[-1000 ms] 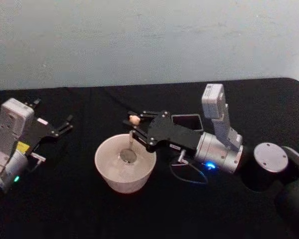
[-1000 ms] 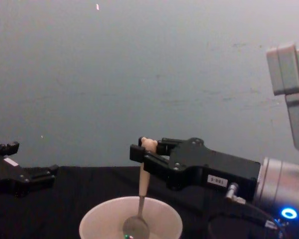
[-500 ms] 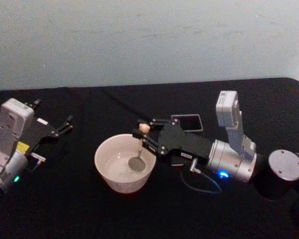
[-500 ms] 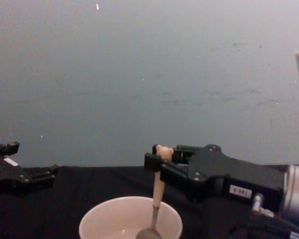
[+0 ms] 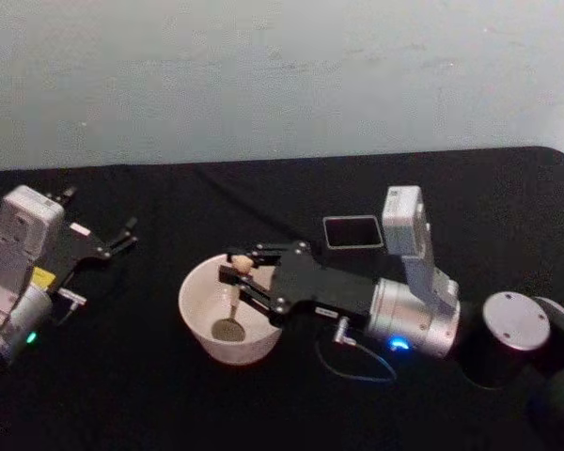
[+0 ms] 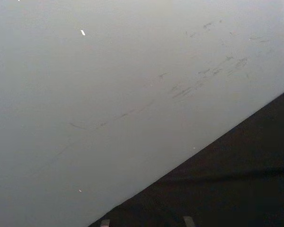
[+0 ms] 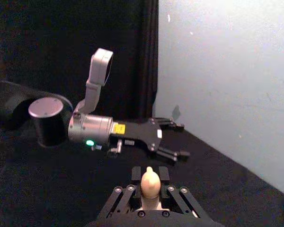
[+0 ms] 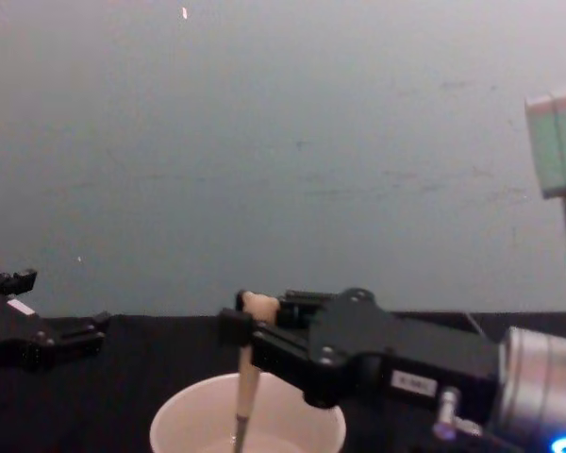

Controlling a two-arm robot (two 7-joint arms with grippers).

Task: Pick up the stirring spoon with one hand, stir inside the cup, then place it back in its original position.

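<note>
The cream-white cup [image 5: 227, 353] stands on the black table in front of me. My right gripper [image 5: 235, 271] reaches over it from the right, shut on the stirring spoon [image 5: 228, 330] just under its bear head. The spoon hangs nearly upright, with its small bowl low inside the cup near the front wall. From the chest view the cream handle [image 8: 247, 382] drops from the right gripper [image 8: 250, 326] past the cup's rim [image 8: 174, 420]. The bear head [image 7: 150, 181] sits between the fingers in the right wrist view. The dark grey holder [image 5: 352, 231] stands behind the right arm.
My left gripper [image 5: 124, 235] rests open at the table's left side, well away from the cup, and appears again as the left gripper [image 7: 174, 140] in the right wrist view. A grey wall backs the table. A thin cable [image 5: 352, 352] loops beside the right wrist.
My right gripper has swept the spoon from the cup's right side toward its left and front. The holder now stands uncovered behind the arm. The left arm has not moved.
</note>
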